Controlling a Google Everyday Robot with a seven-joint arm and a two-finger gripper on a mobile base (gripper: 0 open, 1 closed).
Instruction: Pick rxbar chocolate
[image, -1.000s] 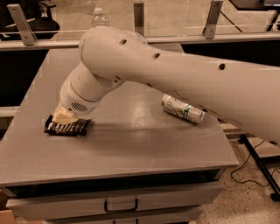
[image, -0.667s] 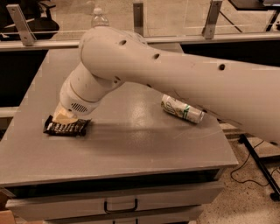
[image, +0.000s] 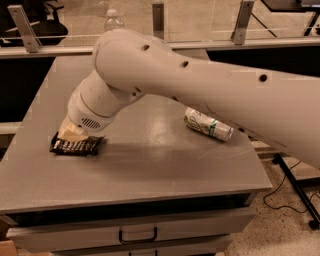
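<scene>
The rxbar chocolate (image: 76, 146) is a dark glossy bar with white lettering, lying flat near the left edge of the grey table (image: 150, 170). My gripper (image: 72, 134) is down right over the bar's back edge, touching or almost touching it. The big white arm reaches in from the right and hides most of the gripper.
A white-and-green soda can (image: 208, 124) lies on its side to the right of the table's middle. A clear water bottle (image: 113, 19) stands at the back edge. Metal posts and a glass barrier run behind the table. A drawer (image: 137, 233) sits under the front edge.
</scene>
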